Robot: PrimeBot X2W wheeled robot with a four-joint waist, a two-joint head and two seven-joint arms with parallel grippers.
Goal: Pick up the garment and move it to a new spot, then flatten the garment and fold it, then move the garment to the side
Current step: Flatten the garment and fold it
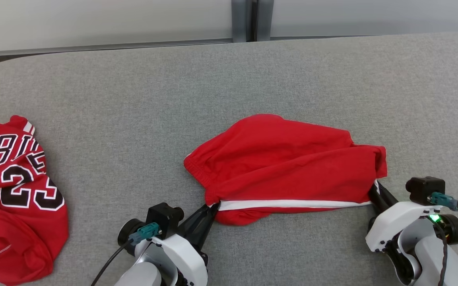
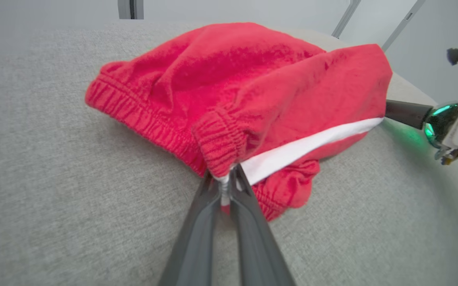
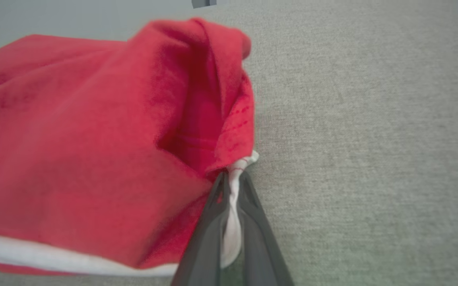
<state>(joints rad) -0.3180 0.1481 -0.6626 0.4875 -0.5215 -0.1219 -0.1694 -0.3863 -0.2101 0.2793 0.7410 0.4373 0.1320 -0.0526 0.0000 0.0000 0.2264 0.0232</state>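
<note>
The garment [image 1: 284, 163] is a pair of red shorts with a white side stripe, lying crumpled on the grey table [image 1: 229, 79] in front of me. My left gripper [image 1: 212, 206] is shut on the elastic waistband corner at the stripe's left end [image 2: 224, 180]. At the stripe's right end my right gripper [image 1: 373, 190] is shut on the hem corner, with white cloth pinched between its fingers [image 3: 233, 186]. The stripe runs taut between the two grippers. In the left wrist view the right gripper's finger [image 2: 406, 112] meets the cloth at the far right.
A red basketball jersey [image 1: 10, 198] with a black and white number lies crumpled at the table's left edge. The table's far edge meets a pale wall with a grey post [image 1: 249, 20]. Bare grey cloth surface lies beyond and to the right of the shorts.
</note>
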